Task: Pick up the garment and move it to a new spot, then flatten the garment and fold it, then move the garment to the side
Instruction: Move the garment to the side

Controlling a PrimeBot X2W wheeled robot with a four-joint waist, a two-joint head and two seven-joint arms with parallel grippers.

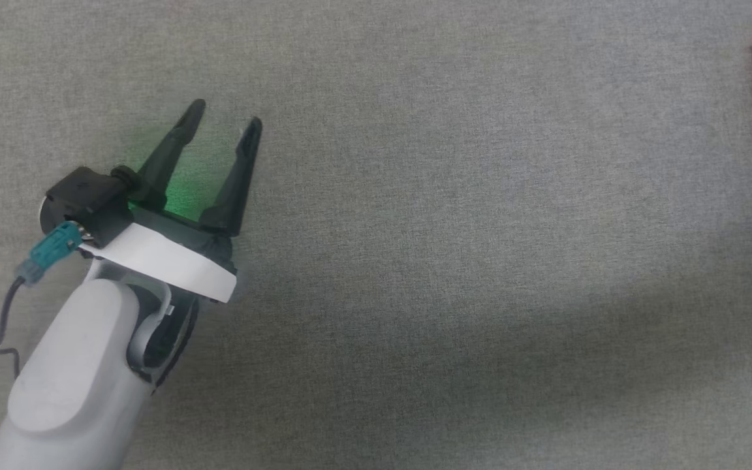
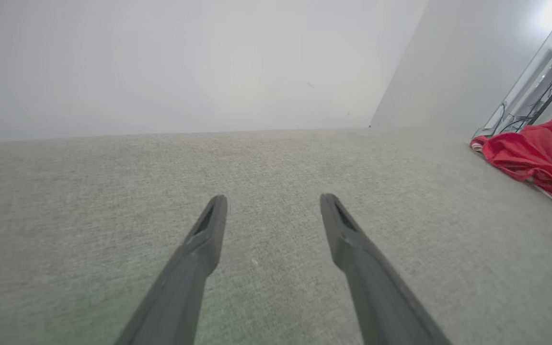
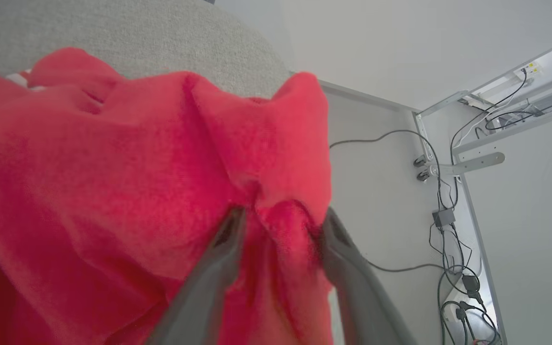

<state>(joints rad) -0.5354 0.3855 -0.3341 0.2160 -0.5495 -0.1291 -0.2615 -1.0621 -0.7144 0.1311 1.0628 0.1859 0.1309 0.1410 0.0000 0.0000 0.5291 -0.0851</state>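
The left end effector [image 1: 224,114] hovers above the desk [image 1: 480,228], spread wide. The right end effector [image 3: 283,213] stands parted around a fold of the garment [image 3: 113,167].

Grey fabric surface [image 1: 415,261], white wall [image 2: 161,62], dark cables [image 3: 470,285], metal frame [image 3: 475,162]

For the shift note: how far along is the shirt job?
Done: nothing visibly; the garment lies bunched on the grey surface. In hand: the right tool, spread wide, straddles a red fold. Remaining: flattening, folding, moving aside; the left tool hovers open, empty.
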